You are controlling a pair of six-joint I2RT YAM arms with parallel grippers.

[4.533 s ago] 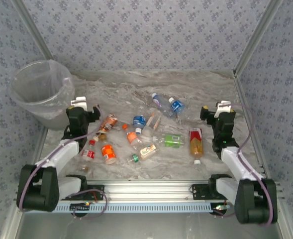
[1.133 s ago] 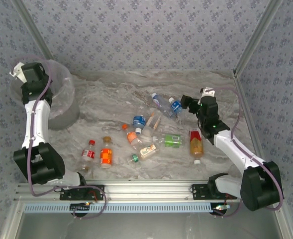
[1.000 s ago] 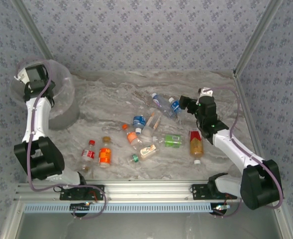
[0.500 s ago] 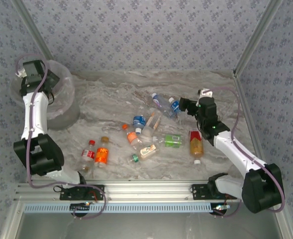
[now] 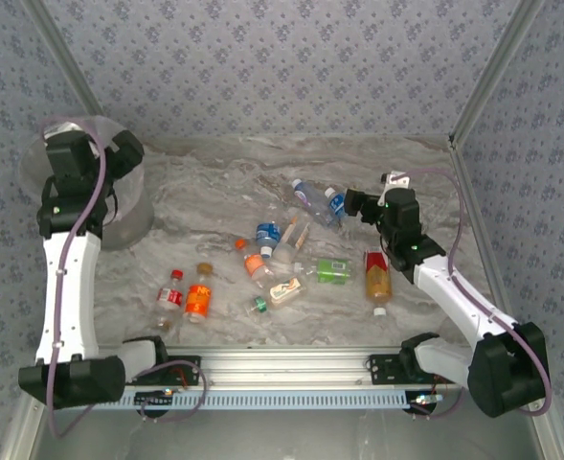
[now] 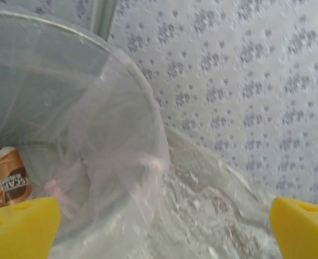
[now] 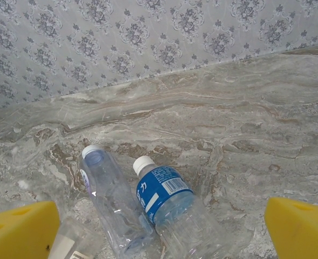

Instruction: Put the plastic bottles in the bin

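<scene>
A marble-patterned table (image 5: 214, 182) is shown from above, with the bin (image 5: 128, 218), round and translucent with a clear liner, standing at the far left corner. The left gripper (image 6: 160, 229) is held at the bin's right rim, and its jaws are spread wide with nothing between them. A brown-labelled bottle (image 6: 7, 177) is seen low inside the bin, through the liner.

The remaining plastic bottles (image 5: 272, 264) are scattered lying down to the right of the bin, well apart from it, nearer the table's middle. Among them, an orange-labelled bottle (image 5: 199, 295) and a red-labelled bottle (image 5: 169, 290) lie closest to the bin, while a green-labelled bottle (image 5: 334, 271) and a red-and-yellow bottle (image 5: 377, 273) lie farther from it.

Farthest right of the bin, the right gripper (image 7: 160, 232) is held well above the table with its jaws spread wide and empty. Between them, a blue-labelled bottle (image 7: 167, 194) and a clear white-capped bottle (image 7: 102, 183) are seen lying side by side, touching.
</scene>
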